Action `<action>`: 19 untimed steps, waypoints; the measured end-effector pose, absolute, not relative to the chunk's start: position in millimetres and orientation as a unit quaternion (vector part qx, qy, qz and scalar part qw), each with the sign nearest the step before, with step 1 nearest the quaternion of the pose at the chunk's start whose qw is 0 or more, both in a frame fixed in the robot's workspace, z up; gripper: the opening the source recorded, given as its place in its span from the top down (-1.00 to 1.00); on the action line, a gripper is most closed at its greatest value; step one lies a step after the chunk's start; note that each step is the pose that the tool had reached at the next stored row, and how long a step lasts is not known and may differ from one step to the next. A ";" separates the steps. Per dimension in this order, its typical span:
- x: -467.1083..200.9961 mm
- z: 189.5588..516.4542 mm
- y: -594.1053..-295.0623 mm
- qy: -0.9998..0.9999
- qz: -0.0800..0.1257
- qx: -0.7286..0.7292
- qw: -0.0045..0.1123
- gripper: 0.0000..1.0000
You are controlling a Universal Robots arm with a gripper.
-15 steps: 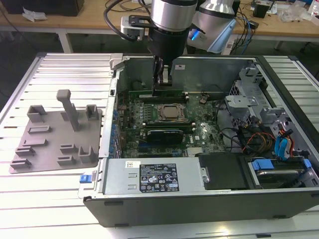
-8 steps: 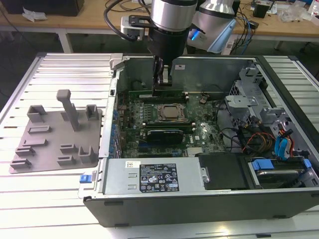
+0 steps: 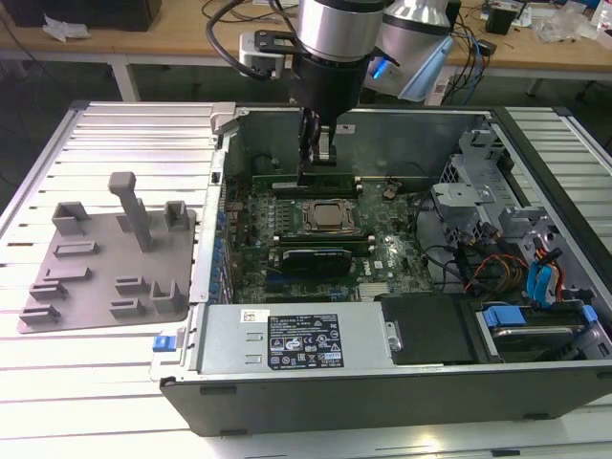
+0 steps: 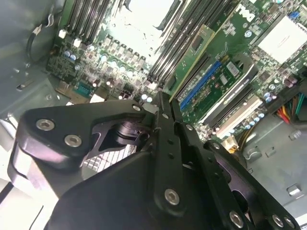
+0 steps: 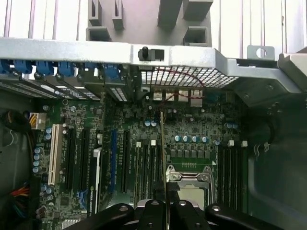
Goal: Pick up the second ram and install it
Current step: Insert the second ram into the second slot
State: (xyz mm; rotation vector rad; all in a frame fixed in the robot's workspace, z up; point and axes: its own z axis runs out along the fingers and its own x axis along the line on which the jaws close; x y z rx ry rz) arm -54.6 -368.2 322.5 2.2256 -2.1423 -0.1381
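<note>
- Exterior view: the open computer case (image 3: 382, 382) lies on a slatted metal table (image 3: 115, 134), with the motherboard (image 3: 382, 263) exposed inside it.
- The arm reaches down into the case from above; the gripper (image 3: 316, 158) hangs over the memory slots on the near side of the processor socket (image 3: 330, 216).
- The second ram (image 3: 321, 178), a thin green stick, sits edge-up directly beneath the fingertips, held lengthwise above the slot row on the near side of the socket.
- Jaws: narrow, closed on the stick. First wrist view shows the stick (image 5: 163, 148) as a thin edge running away from between the black fingers (image 5: 152, 211), over the memory slots beside the socket (image 5: 189, 187).
- The stick is not yet seated in its slot.
- Second wrist view: the gripper body (image 4: 163, 158) sits in the foreground, fingers drawn close together; another green ram stick (image 4: 192, 62) stands upright in a slot beyond it, on the near side of the socket.
- Exterior view: a black heatsink-like block (image 3: 311, 258) lies on the near side of the socket.
- A grey parts tray (image 3: 105, 268) with raised holders rests on the table at the exterior view's left, well apart from the case.
- Power supply (image 3: 296, 344) with its label runs along the case's near wall; drive bays and coloured cables (image 3: 535, 277) sit at the exterior view's right.
</note>
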 end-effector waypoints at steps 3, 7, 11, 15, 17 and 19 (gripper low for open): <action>-41.6 313.6 -368.2 -0.692 -0.048 0.719 0.028 0.78; -32.3 295.9 -368.4 -0.693 -0.048 0.719 0.028 0.78; -31.0 283.3 -368.9 -0.693 -0.048 0.719 0.028 0.78; -30.3 269.1 -368.9 -0.693 -0.048 0.719 0.028 0.78; -30.1 265.1 -368.9 -0.693 -0.048 0.719 0.028 0.78; -30.0 262.7 -368.9 -0.693 -0.048 0.719 0.028 0.78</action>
